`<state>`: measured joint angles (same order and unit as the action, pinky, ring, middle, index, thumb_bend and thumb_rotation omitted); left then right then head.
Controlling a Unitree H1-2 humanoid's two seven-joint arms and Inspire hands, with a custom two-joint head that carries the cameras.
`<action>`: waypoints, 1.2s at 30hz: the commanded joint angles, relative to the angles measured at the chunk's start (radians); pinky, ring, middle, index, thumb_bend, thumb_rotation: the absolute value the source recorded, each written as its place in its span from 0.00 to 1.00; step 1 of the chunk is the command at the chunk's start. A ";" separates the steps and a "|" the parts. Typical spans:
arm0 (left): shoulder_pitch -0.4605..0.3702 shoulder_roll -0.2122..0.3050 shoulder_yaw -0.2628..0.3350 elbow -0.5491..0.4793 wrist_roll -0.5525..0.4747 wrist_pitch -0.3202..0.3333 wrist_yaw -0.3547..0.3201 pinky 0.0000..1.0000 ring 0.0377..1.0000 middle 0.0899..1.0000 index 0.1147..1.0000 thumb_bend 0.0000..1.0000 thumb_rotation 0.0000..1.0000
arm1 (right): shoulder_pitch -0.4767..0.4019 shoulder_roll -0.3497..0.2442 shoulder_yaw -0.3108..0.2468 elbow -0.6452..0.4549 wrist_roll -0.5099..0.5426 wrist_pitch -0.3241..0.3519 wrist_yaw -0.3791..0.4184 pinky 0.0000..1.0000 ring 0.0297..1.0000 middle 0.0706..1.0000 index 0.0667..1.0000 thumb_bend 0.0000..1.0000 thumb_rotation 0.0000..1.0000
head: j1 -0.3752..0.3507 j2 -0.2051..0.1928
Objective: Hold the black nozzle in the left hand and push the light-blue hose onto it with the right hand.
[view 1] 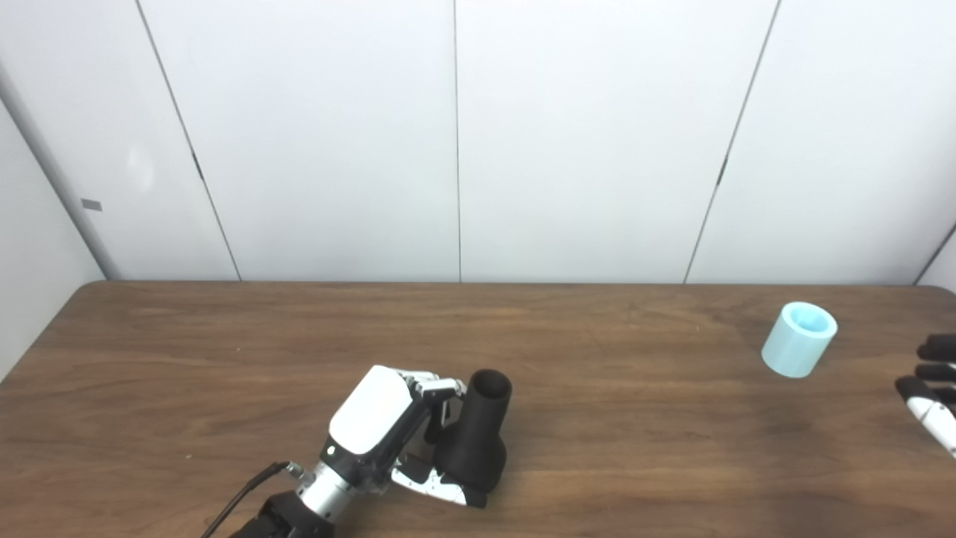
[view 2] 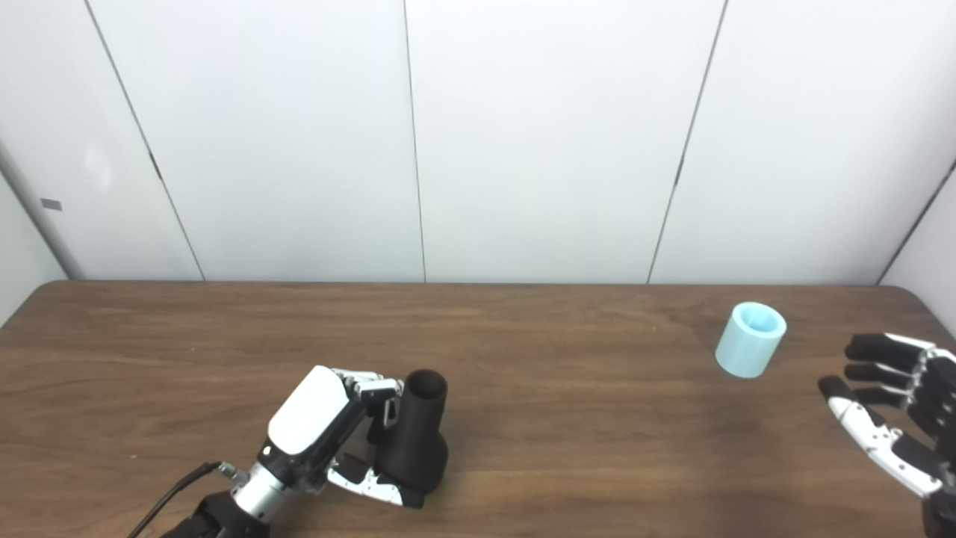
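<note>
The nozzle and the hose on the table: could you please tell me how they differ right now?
The nozzle is black; the hose is light blue. The nozzle flares from a narrow neck to a wider base, while the hose is a short plain cylinder. The left robot hand wraps the nozzle; the hose stands alone, with the open right robot hand beside it, apart. Both stand on the table with open tops.
</note>
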<state>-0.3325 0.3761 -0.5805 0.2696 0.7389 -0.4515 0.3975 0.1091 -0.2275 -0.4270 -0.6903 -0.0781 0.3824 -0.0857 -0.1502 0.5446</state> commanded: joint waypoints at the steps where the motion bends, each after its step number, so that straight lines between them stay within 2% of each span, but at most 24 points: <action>1: 0.130 -0.060 -0.109 0.102 -0.028 -0.018 0.063 0.35 0.46 0.42 0.45 0.52 0.00 | -0.037 -0.018 -0.010 -0.032 -0.014 -0.022 -0.021 0.55 0.63 0.63 0.60 0.31 0.04 | -0.018 0.002; 2: 0.127 -0.058 -0.129 0.109 -0.028 -0.018 0.077 0.35 0.45 0.42 0.45 0.52 0.00 | -0.048 -0.021 -0.008 -0.028 -0.032 -0.019 -0.024 0.56 0.64 0.64 0.60 0.33 0.07 | -0.033 0.001; 3: 0.125 -0.056 -0.148 0.116 -0.028 -0.018 0.092 0.35 0.46 0.42 0.45 0.52 0.00 | -0.057 -0.027 -0.004 -0.021 -0.055 -0.019 -0.026 0.58 0.67 0.67 0.63 0.43 0.18 | -0.047 0.001; 5: 0.119 -0.050 -0.182 0.129 -0.027 -0.018 0.126 0.35 0.46 0.42 0.44 0.52 0.00 | -0.073 -0.036 0.001 -0.007 -0.092 -0.023 -0.029 0.63 0.72 0.72 0.68 0.52 0.24 | -0.068 0.001; 6: 0.115 -0.048 -0.200 0.138 -0.021 -0.018 0.148 0.36 0.46 0.42 0.44 0.52 0.00 | -0.083 -0.043 0.000 0.008 -0.103 -0.029 -0.029 0.66 0.75 0.75 0.73 0.60 0.30 | -0.082 0.002; 9: 0.101 -0.043 -0.250 0.164 -0.012 -0.018 0.203 0.34 0.46 0.42 0.44 0.52 0.00 | -0.113 -0.054 0.002 0.040 -0.115 -0.024 -0.023 0.70 0.80 0.82 0.81 0.70 0.35 | -0.117 -0.004; 12: 0.085 -0.033 -0.292 0.184 -0.015 -0.018 0.236 0.34 0.46 0.42 0.44 0.52 0.00 | -0.139 -0.060 0.017 0.075 -0.135 -0.009 -0.021 0.74 0.85 0.87 0.85 0.73 0.39 | -0.173 -0.013; 18: 0.066 -0.006 -0.356 0.206 -0.048 -0.018 0.269 0.34 0.46 0.42 0.44 0.52 0.00 | -0.181 -0.054 0.060 0.176 -0.199 -0.009 -0.035 0.73 0.84 0.88 0.87 0.84 0.45 | -0.278 -0.025; 24: 0.063 0.016 -0.402 0.222 -0.079 -0.018 0.278 0.35 0.46 0.42 0.45 0.52 0.00 | -0.220 -0.071 0.095 0.290 -0.205 -0.028 -0.023 0.80 0.90 0.93 0.92 0.88 0.50 | -0.310 -0.024; 28: 0.068 0.027 -0.426 0.226 -0.081 -0.018 0.265 0.35 0.47 0.42 0.44 0.52 0.00 | -0.244 -0.093 0.106 0.351 -0.172 -0.043 0.003 0.86 0.92 0.93 0.94 0.89 0.47 | -0.322 -0.025; 31: 0.067 0.032 -0.445 0.230 -0.087 -0.018 0.263 0.36 0.47 0.42 0.44 0.52 0.00 | -0.268 -0.108 0.117 0.390 -0.185 -0.038 0.007 0.84 0.90 0.91 0.93 0.92 0.47 | -0.335 -0.023; 33: 0.064 0.033 -0.453 0.235 -0.092 -0.018 0.267 0.36 0.47 0.42 0.44 0.52 0.00 | -0.287 -0.112 0.113 0.416 -0.165 -0.040 0.011 0.84 0.90 0.91 0.92 0.92 0.47 | -0.343 -0.023; 36: 0.063 0.037 -0.461 0.236 -0.095 -0.018 0.264 0.36 0.47 0.42 0.44 0.52 0.00 | -0.314 -0.110 0.090 0.470 -0.100 -0.071 0.010 0.89 0.94 0.94 0.94 0.89 0.44 | -0.348 -0.024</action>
<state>-0.4719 0.4615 -0.9227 0.3206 0.6998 -0.4514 0.6234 -0.1272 -0.2955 -0.3102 -0.2144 -0.2207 0.3911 -0.0717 -0.4970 0.5200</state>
